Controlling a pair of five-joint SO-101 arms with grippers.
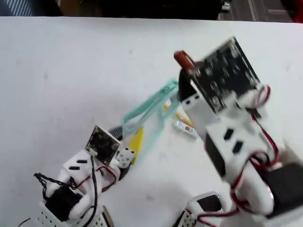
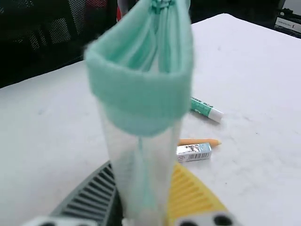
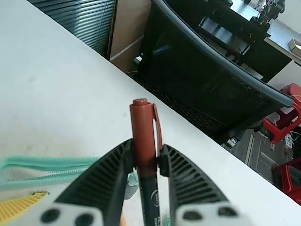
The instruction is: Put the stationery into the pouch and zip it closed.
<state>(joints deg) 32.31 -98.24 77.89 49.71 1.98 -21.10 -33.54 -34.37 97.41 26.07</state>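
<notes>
A mint-green and clear pouch is lifted off the white table, its open mouth facing up. My left gripper is shut on its lower end, between a grey finger and a yellow finger. My right gripper is shut on a dark pen with a red-brown cap. The capped end sticks up above the pouch's far end. On the table beside the pouch lie a pencil, a small white eraser and a green-and-white marker.
The right arm's bulky white body hangs over the table's right side and hides part of it. A black mesh chair stands beyond the table's far edge. The white table is bare on the left.
</notes>
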